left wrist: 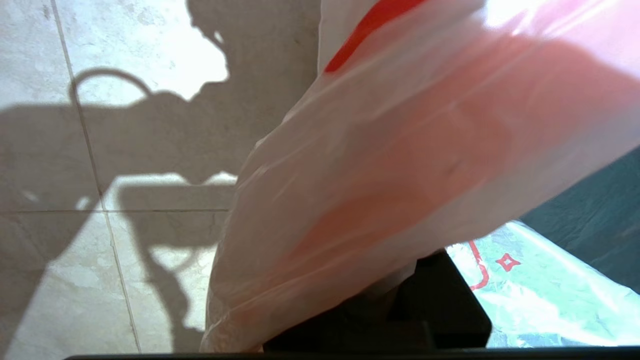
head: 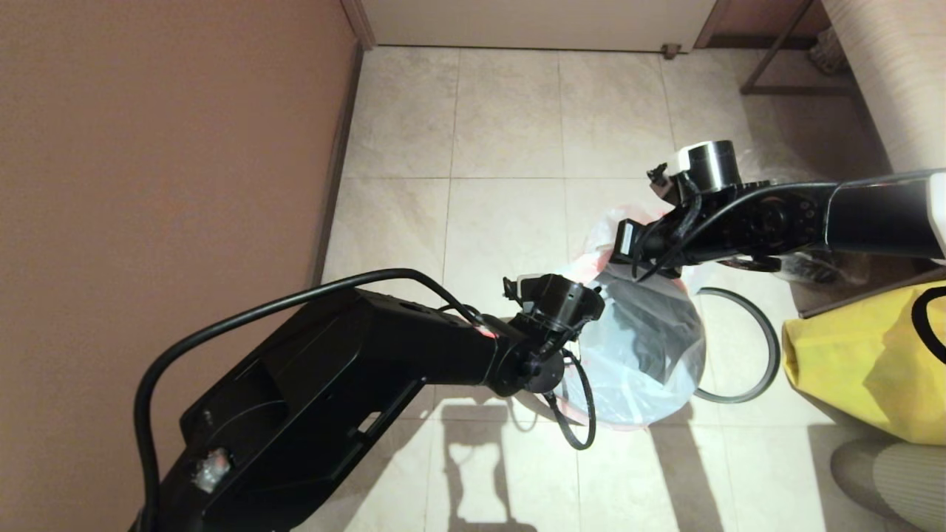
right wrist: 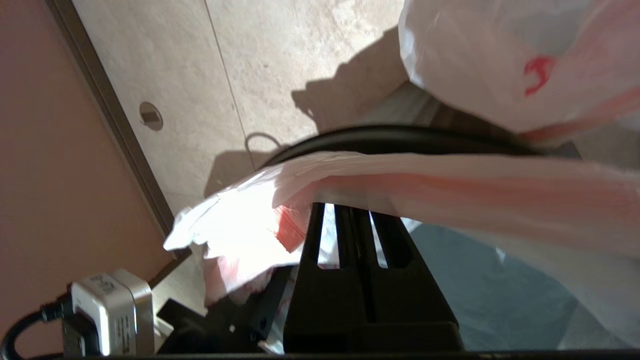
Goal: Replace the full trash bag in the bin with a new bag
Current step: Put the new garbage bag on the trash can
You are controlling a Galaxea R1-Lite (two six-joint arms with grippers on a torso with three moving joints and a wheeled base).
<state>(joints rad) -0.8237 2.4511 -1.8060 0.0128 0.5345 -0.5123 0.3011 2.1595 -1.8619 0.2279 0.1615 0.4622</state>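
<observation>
Bag: I see the new bag (head: 650, 347) spread across the mouth of the bin (right wrist: 400, 137) on the tiled floor (head: 510, 118), its pink rim band draped over the bin's edge on both sides.
Left gripper (head: 591, 314): at the near left edge of the bag; the plastic covers its fingers in the wrist view, so I cannot tell how they stand.
Right gripper (right wrist: 350, 215): at the far edge, fingers drawn close together with the rim band lying across them; I read it as pinching the bag.
Ring: the grey ring (head: 761, 347) lies flat on the floor just right of the bin.
Around: a yellow bag (head: 865, 362) crowds the right side; a brown wall (head: 162, 148) runs along my left.
</observation>
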